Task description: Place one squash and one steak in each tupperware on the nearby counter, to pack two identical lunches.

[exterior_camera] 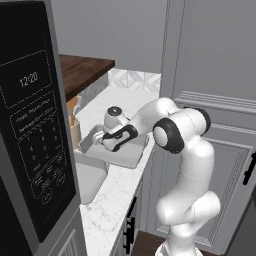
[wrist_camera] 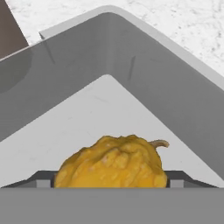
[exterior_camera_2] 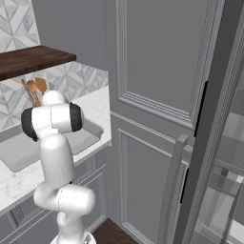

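1. The squash (wrist_camera: 114, 162), a knobbly orange-yellow lump with a short stem curling toward 3 o'clock, is sitting at 6 o'clock in the hand view, low against the pale floor of a tupperware (wrist_camera: 131, 70).
2. The fingers (wrist_camera: 43, 180) are showing as dark tips at 9 and 3 o'clock of the squash, right beside it; whether they are clamped on it or merely flanking it cannot be told.
3. The grey walls of that tupperware are rising around the squash, with one rounded corner pointing toward 12 o'clock in the hand view.
4. In the left base view the gripper (exterior_camera: 96, 139) is reaching down at the 9 o'clock end of the same tupperware (exterior_camera: 131, 159), with a second grey container (exterior_camera: 92, 179) lying just beside it toward 7 o'clock.
5. Both containers are resting on the white marble-look worktop (exterior_camera: 107, 212).
6. A beige utensil cup (exterior_camera: 75, 132) is standing near the gripper at 10 o'clock.
7. A dark wooden shelf (exterior_camera: 82, 70) is hanging above the worktop.
8. A microwave panel (exterior_camera: 35, 125) reading 12:20 is looming at 9 o'clock.
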